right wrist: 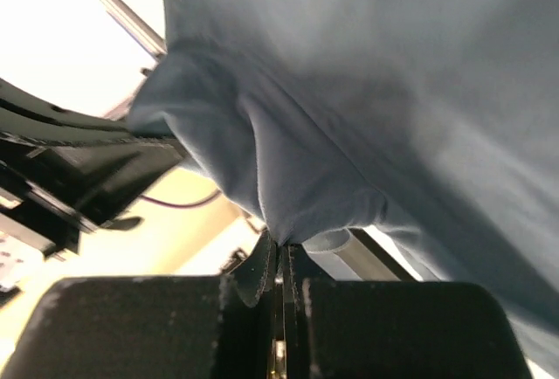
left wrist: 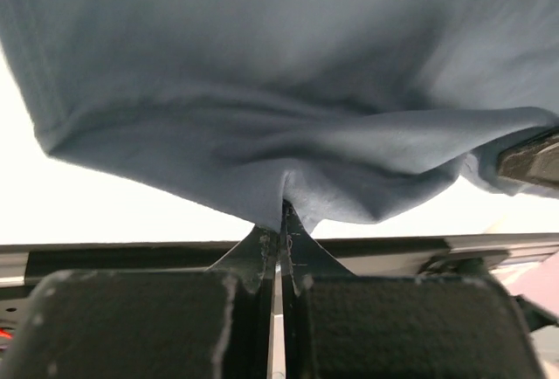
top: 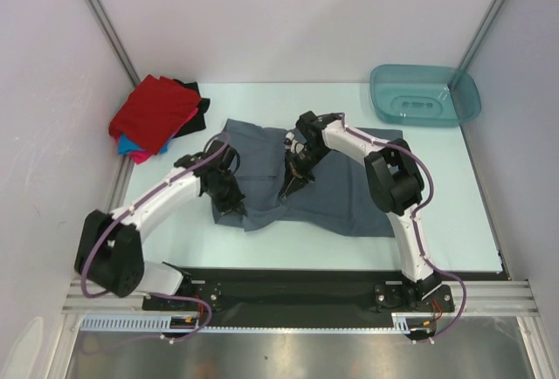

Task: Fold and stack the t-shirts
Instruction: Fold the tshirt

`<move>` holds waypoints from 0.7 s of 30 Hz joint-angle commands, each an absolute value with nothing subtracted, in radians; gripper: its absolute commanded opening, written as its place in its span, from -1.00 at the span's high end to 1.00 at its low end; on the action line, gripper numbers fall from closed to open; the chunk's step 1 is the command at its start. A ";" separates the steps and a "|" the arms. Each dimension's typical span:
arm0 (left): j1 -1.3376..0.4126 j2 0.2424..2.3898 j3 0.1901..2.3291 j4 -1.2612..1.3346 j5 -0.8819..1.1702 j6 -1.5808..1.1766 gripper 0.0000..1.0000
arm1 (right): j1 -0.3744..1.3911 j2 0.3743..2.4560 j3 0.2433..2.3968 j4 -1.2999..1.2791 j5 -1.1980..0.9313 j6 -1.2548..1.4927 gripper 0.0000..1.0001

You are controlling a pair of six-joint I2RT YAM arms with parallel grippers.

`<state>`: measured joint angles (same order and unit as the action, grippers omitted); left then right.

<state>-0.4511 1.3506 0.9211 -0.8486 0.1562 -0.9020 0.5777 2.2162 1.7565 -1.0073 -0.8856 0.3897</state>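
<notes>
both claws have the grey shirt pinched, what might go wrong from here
The left claw and right claw each pinch only a small tuck of the grey-blue shirt, so the cloth may slip out during a lift. In the top view they sit close together over the shirt, so it may bunch and fold unevenly.

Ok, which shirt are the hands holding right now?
The slate grey-blue t-shirt spread mid-table: left hand and right hand pinch it. The other t-shirts, red, blue, pink and black, lie piled far left.
</notes>
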 commanded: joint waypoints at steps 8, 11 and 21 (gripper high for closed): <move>-0.407 1.644 1.337 -1.003 0.210 -0.789 0.99 | 0.569 2.240 1.836 -0.865 -1.080 0.681 1.00; -0.385 1.675 1.364 -1.003 0.228 -0.776 0.99 | 0.568 2.247 1.833 -0.819 -1.121 0.726 1.00; -0.289 1.658 1.293 -1.006 0.216 -0.726 0.99 | 0.515 2.322 1.929 -0.874 -1.055 0.693 1.00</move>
<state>-0.3107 1.6726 1.3148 -0.9848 0.2161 -0.7658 0.5369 2.2898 1.8595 -0.8585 -1.0561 0.6960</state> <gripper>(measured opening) 0.011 0.021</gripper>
